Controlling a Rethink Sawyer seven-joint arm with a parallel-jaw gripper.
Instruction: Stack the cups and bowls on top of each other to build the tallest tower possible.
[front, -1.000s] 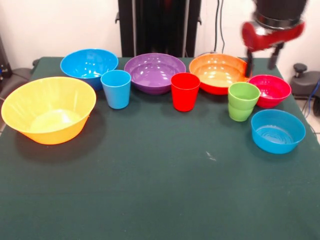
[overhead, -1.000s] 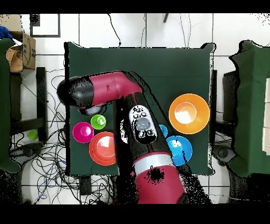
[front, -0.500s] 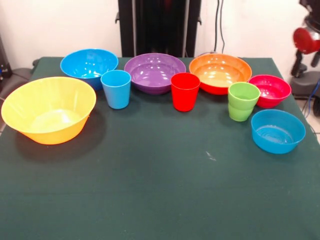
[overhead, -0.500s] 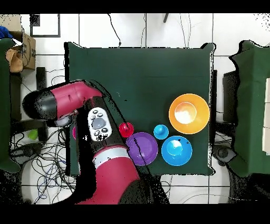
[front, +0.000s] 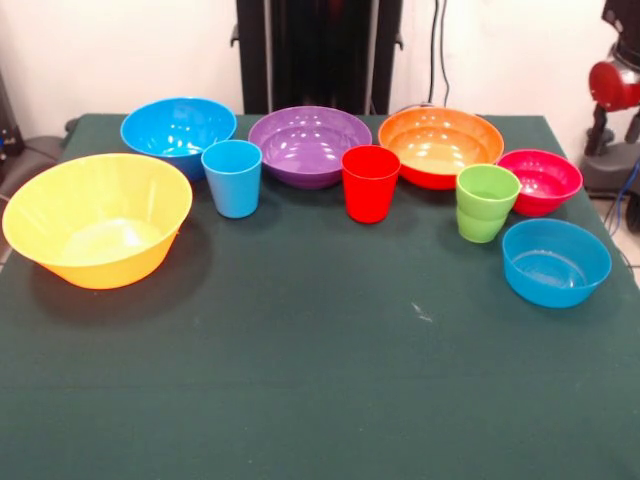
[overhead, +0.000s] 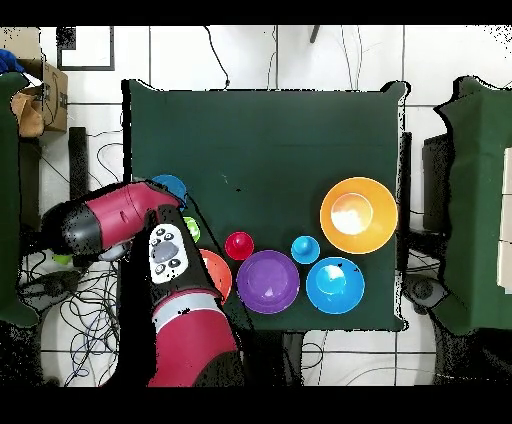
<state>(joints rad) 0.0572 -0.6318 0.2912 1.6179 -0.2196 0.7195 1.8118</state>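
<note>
My arm (overhead: 120, 225) hung off the table's (front: 300, 380) edge, out past the small magenta bowl (front: 540, 181); in the front view only its red joint and dark links showed at the right border, and whether my pincer (front: 612, 125) was spread or pressed together could not be told from either view. Nothing had been stacked. All nine pieces stood apart on the green cloth, each with its mouth up. The very large yellow-orange bowl (front: 97, 218) sat flat at the left in the front view. Along the far side ran the large blue bowl (front: 178, 130), the purple bowl (front: 309, 144) and the red-orange bowl (front: 440, 145). Just in front of them stood the light blue cup (front: 232, 177), the red cup (front: 370, 182) and the lime green cup (front: 486, 202), the green one between the red-orange and magenta bowls. The small blue bowl (front: 555, 262) lay nearest the camera on the right. From overhead my arm covered the magenta bowl and part of the red-orange one.
</note>
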